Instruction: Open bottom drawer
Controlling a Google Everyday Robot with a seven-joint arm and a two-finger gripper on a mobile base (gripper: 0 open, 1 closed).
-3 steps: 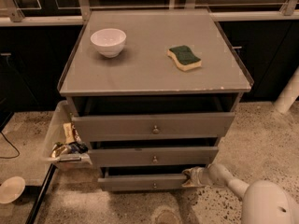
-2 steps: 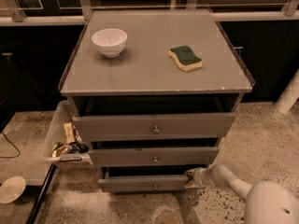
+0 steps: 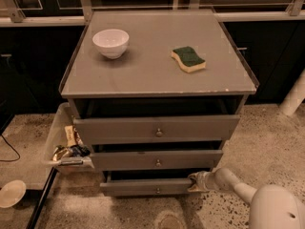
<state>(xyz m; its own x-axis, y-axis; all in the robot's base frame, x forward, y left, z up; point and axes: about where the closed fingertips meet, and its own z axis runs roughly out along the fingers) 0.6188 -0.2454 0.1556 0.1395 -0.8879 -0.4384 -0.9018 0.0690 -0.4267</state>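
Observation:
The bottom drawer point(image 3: 143, 187) is the slimmest grey front of three, low on the cabinet, with a small round knob point(image 3: 157, 191) at its centre. It stands pulled out a little, with a dark gap above it. My gripper point(image 3: 194, 182) reaches in from the lower right on a white arm point(image 3: 238, 190) and sits at the drawer front's right end, against its top corner. The middle drawer point(image 3: 157, 160) and the top drawer point(image 3: 156, 128) above it also stick out slightly.
On the grey cabinet top point(image 3: 157, 73) rest a white bowl point(image 3: 110, 43) and a green-and-yellow sponge point(image 3: 188, 59). A clear bin point(image 3: 62, 137) of snack packets hangs at the cabinet's left side. A white dish point(image 3: 10, 193) lies on the speckled floor at the lower left.
The gripper has stayed at the bottom drawer's right end. The drawer looks much the same, perhaps out a touch further.

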